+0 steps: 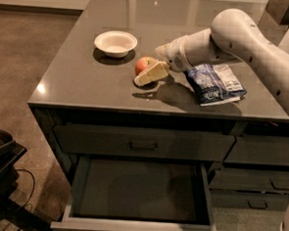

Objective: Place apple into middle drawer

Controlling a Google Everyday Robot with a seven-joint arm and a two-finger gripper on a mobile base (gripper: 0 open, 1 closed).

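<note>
The middle drawer (pixel 137 229) stands pulled out below the bench's front edge, a shallow dark grey box with thin walls and a flat matte bottom. Above it is a closed drawer front (pixel 99 140) with a black loop handle. On the glossy grey countertop (pixel 77 86), mid-bench, the round red apple (pixel 142 63) sits between the gripper's (pixel 147 66) cream jaws, which are apart. A crinkled blue-and-white bag (pixel 216 82) lies toward the right edge. A round white bowl (pixel 116 42) sits farther back left.
</note>
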